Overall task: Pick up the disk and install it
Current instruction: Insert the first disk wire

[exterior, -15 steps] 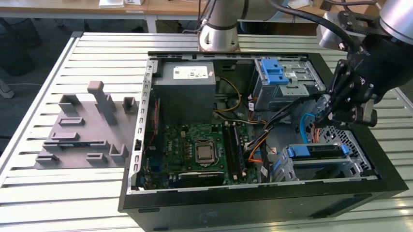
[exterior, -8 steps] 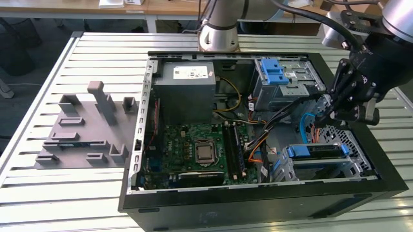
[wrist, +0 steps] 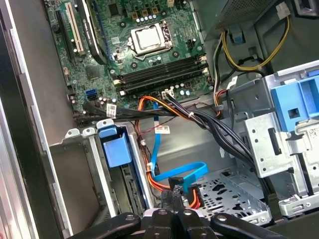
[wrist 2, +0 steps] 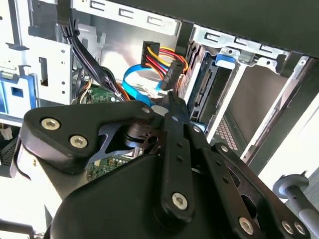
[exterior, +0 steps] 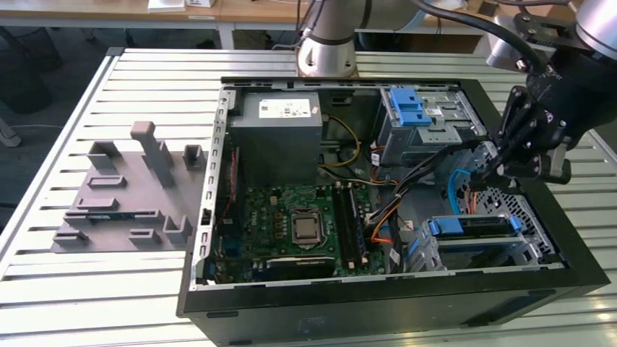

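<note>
Flat silver disk in a blue plastic carrier [exterior: 472,226] sits slotted in the grey metal drive cage [exterior: 487,254], near corner of the open black computer case [exterior: 386,298], the exterior view's right. Black gripper [exterior: 493,168] hovers just beyond it among the cables, jaws together and holding a small black cable connector. Install looks largely done, but full seating is unconfirmed.

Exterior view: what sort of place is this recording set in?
Probably a robotics lab workbench for computer assembly: an open desktop computer case on a slatted metal table, a robot arm base behind the case, and a grey slotted fixture beside it.
</note>
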Controlling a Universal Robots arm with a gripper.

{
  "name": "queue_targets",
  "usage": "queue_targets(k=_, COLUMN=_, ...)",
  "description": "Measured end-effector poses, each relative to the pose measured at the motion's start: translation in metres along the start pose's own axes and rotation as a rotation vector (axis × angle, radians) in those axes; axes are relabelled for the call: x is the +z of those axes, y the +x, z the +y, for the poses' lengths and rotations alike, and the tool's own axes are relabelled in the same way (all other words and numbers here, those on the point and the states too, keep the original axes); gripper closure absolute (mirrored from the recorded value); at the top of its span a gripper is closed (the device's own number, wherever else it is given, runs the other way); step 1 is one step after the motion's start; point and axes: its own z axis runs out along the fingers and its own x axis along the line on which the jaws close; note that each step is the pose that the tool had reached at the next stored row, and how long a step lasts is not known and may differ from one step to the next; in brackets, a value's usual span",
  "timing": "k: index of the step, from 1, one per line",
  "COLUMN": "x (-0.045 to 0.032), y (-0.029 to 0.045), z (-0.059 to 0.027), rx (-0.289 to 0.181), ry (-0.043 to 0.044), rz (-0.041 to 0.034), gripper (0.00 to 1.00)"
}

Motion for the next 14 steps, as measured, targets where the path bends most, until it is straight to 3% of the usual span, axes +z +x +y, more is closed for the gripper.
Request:
queue_targets(k=3, x=0.0001, y=-0.0026, z=-0.0024, rx=0.0, ry=0.0, rz=-0.0001, gripper=0.89)
queue_targets(k=6, x=0.0001, y=-0.0052, z=-0.0029, rx=0.0, ry=0.0, rz=0.0001, gripper=0.76)
queue_targets(k=9, x=0.0002, y=-0.008, z=-0.0027, rx=0.0, ry=0.0007, rz=0.0023, gripper=0.76)
queue_targets(k=12, x=0.0004, y=-0.0105, z=-0.003, rx=0.0, ry=0.0046, rz=0.0152, gripper=0.76)
queue_targets(k=14, x=0.0007, y=-0.0121, z=-0.0035, rx=0.001, ry=0.0087, rz=0.0286, gripper=0.76)
